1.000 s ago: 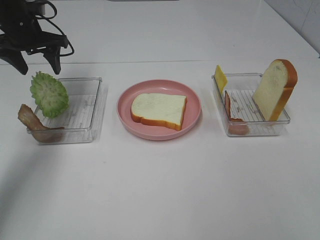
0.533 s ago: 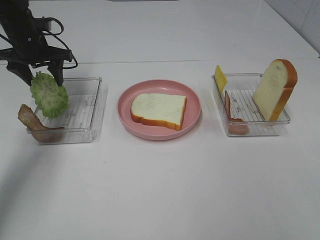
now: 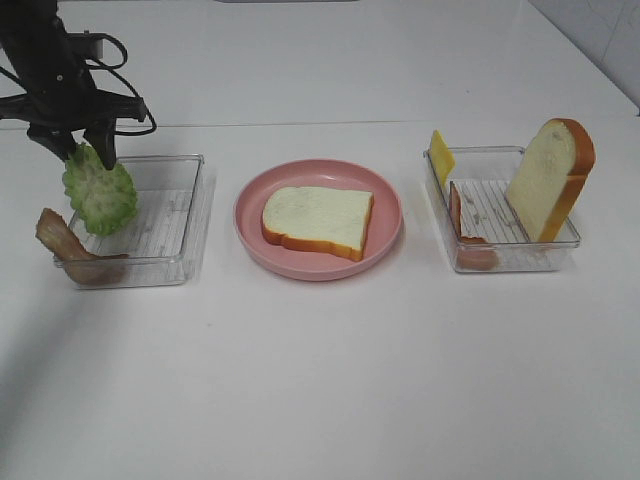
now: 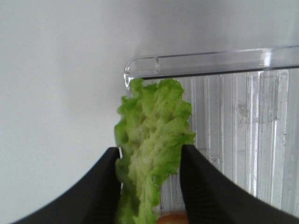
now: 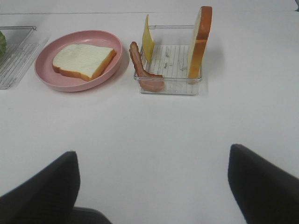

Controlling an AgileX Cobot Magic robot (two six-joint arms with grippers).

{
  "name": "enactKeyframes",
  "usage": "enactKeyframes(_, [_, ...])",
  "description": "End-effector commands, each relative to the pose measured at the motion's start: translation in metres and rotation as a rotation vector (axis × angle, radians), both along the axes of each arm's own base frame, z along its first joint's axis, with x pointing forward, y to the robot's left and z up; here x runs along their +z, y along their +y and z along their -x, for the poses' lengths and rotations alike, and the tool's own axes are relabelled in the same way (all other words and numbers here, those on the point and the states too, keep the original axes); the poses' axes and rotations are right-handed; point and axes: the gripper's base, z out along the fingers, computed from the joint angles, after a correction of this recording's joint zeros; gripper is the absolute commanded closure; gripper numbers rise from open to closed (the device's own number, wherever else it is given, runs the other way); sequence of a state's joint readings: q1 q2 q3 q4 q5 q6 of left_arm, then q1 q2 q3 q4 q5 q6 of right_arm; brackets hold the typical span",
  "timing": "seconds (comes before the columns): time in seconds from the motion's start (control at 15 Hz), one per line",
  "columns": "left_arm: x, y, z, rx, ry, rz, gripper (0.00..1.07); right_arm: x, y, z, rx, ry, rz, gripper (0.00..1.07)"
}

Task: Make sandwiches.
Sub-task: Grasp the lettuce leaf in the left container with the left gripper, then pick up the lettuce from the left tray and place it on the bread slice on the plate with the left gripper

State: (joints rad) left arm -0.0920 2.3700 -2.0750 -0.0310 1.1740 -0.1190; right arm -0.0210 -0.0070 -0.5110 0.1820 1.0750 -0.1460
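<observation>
White tabletop: left claw points straight down, straddling the lettuce (clamped or not, cannot tell).

— What is the left tray made of?
— Clear, glossy plastic with a ribbed floor. The right tray is the same.
— And the lettuce?
— Crinkled and matt, rubbery-looking. The bread has a fine, foam-like face and a smooth crust.
— The plate?
— Smooth pink plastic with a soft sheen.
— The table?
— Smooth, white and faintly shiny.
</observation>
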Motion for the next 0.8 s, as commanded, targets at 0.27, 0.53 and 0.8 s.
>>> enactKeyframes(0.27, [-0.001,0.0,0.002,0.001,0.019,-0.002,0.97,-0.001,0.0,0.001,0.004,-0.016,0.005,0.27])
enactKeyframes(0.53, [0.002,-0.005,0.003,0.009,0.032,0.058,1.07,-0.001,0.0,0.001,0.004,-0.016,0.005,0.27])
enactKeyframes(0.8, [0.038,-0.018,0.0,-0.053,-0.014,0.178,1.07,-0.001,0.0,0.001,0.004,-0.016,0.005,0.27])
